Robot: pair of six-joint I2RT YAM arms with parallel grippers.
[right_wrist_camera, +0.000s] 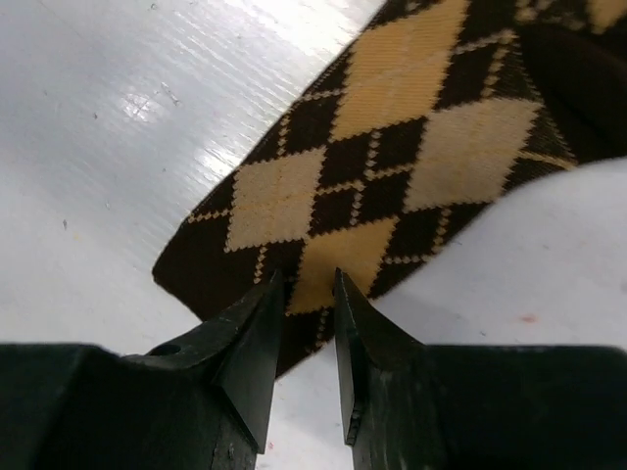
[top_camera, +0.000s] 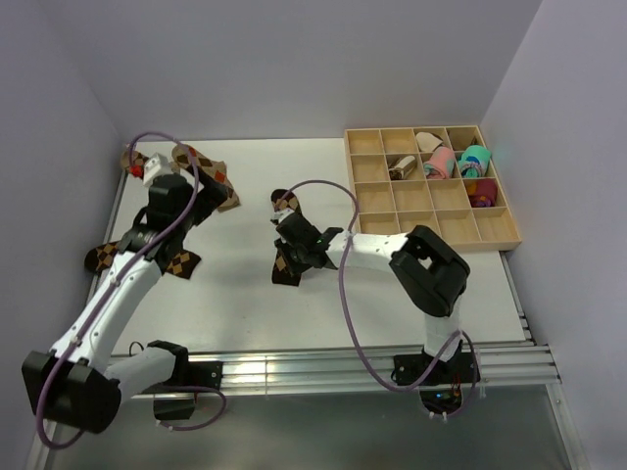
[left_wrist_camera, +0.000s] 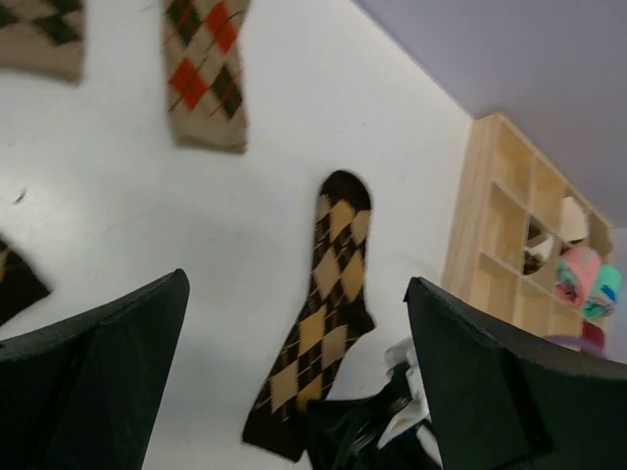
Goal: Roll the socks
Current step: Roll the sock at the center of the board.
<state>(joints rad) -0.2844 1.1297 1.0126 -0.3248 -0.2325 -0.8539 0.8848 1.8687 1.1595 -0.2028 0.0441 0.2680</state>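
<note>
Dark brown argyle sock [top_camera: 286,266] with yellow diamonds lies flat and unrolled near the middle of the desk [top_camera: 235,318], toe toward the far edge. The right gripper [right_wrist_camera: 306,279] is down at its cuff end. The fingers stand narrow, with the tips on the cuff edge and dark knit showing in the slit between them. Whether the fabric is actually pinched cannot be told. The left gripper [left_wrist_camera: 296,282] hangs above the far-left part of the desk with its fingers spread wide, holding nothing.

Surroundings:
- A tan argyle sock [top_camera: 211,176] with red diamonds lies flat near the far-left corner. A second tan sock [top_camera: 132,157] lies beside it, partly behind the left arm.
- Dark argyle fabric [top_camera: 181,262] shows on both sides of the left arm near the left edge. Whether it is one sock or two cannot be told.
- A wooden compartment tray [top_camera: 364,186] fills the far-right corner, well apart from the centre sock. Pink and teal bundles [top_camera: 441,162] sit in its far-right compartments. A small brown-and-cream bundle [top_camera: 400,168] sits in a compartment further left, too small to make out.
- A purple cable [top_camera: 323,186] arcs above the desk between the centre sock and the tray.

Bare desk shows between the centre sock and the tray, and along the near edge.

The right gripper covers the sock's mid-length in the top view.
</note>
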